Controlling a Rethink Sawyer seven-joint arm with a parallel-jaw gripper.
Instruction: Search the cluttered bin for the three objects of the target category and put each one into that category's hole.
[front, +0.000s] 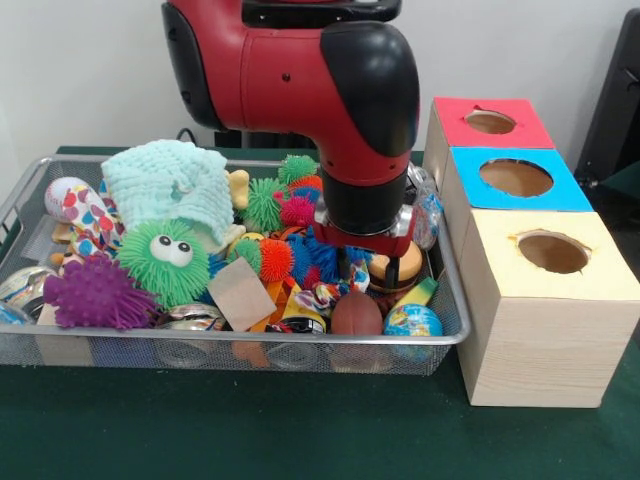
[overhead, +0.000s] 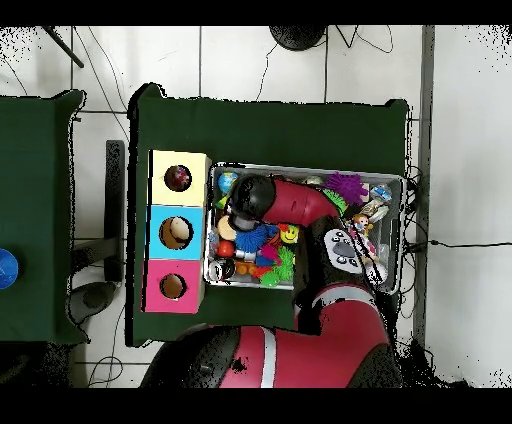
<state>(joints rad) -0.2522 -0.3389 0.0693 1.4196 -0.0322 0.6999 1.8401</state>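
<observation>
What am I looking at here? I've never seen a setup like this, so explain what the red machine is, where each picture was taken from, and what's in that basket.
The red and black machine is a robot arm. Its grasping end, the gripper, is lowered into a wire mesh bin on a green table. Its jaws are open and not holding anything.

One picture is taken from across the table, facing the robot. The other looks straight down from above, with the same arm reaching over the bin.

The bin is heaped with toys: a green spiky ball with eyes, a purple spiky ball, a mint knitted cloth, a small globe and a brown ball.

Beside the bin stands a row of wooden boxes, each with a round hole in its top: red, blue and yellow. Sorted toys go in there.
</observation>
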